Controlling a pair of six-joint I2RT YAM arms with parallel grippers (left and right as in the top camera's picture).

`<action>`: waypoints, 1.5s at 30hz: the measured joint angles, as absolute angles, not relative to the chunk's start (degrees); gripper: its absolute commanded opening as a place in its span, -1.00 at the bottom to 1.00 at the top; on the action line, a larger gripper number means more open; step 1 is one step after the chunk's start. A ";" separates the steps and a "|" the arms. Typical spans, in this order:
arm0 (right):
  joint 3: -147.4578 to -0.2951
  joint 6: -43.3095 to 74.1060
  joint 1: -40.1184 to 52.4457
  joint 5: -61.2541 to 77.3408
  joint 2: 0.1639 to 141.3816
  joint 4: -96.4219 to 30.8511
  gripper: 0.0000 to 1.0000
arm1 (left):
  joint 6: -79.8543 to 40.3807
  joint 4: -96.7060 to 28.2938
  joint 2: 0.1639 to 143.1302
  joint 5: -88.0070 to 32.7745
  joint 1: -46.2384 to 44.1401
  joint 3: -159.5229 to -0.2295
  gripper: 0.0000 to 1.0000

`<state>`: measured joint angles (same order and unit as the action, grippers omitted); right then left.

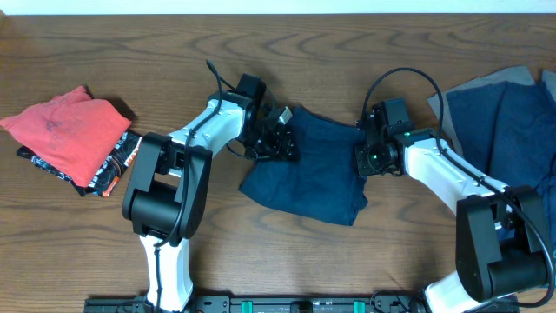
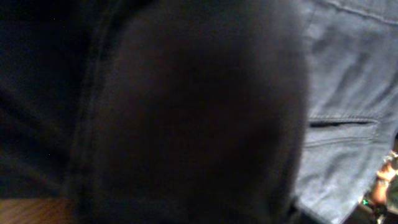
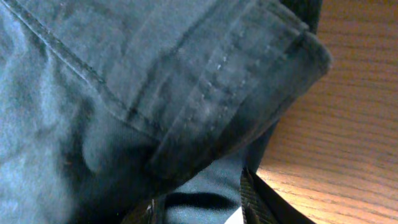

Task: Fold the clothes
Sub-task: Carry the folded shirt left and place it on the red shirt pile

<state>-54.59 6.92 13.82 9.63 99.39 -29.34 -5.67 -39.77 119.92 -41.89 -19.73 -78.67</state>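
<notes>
A navy garment (image 1: pixel 317 174) lies mostly flat in the middle of the wooden counter (image 1: pixel 287 52), between the two arms. The left arm (image 1: pixel 204 122) reaches in from the left, and the left jaws sit at the garment's far left edge. In the left wrist view, dark cloth fills nearly everything right at the lens, so I cannot tell whether these jaws grip the fabric or only press against it. The right arm (image 1: pixel 434 161) comes in from the right. The right jaws are part open at the garment's far right corner, which peaks up toward them. In the right wrist view, a stitched hem hangs folded over, clear of the wood grain behind it.

At the left end of the counter, a red garment (image 1: pixel 69 130) rests folded on a black one with orange-white print (image 1: pixel 109 169) (only the near right edge of the black one shows). At the right edge lies a heap of navy clothes (image 1: pixel 499 113), one of them grey-edged at its far side.
</notes>
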 measured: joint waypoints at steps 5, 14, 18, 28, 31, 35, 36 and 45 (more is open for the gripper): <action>-54.59 6.85 13.85 10.50 99.39 -29.78 -0.29 | -5.30 -39.55 119.92 -38.96 -19.62 -78.65 -0.88; -54.59 8.99 12.12 7.51 99.39 -34.00 -0.32 | -5.30 -43.44 116.38 -24.86 -14.35 -80.55 -0.88; -54.61 9.61 9.02 6.39 99.39 -35.27 -0.33 | -5.98 -43.18 108.38 -15.33 -8.01 -80.82 -0.88; -54.61 10.04 7.62 5.74 99.39 -36.01 -0.34 | -7.11 -30.20 91.02 -5.74 11.97 -82.89 -0.85; -54.61 10.04 7.62 5.74 99.39 -36.40 -0.34 | -7.44 -26.85 91.05 -5.15 17.63 -82.96 -0.83; -54.61 10.04 7.62 5.74 99.39 -36.64 -0.34 | -7.46 -26.39 92.49 -4.84 22.48 -82.96 -0.81; -54.61 10.04 7.62 5.74 99.39 -36.64 -0.34 | -7.49 -26.39 92.90 -4.78 23.29 -82.96 -0.81; -54.61 10.04 7.62 5.74 99.39 -37.08 -0.33 | -7.92 -27.88 99.44 -4.73 31.11 -82.96 -0.82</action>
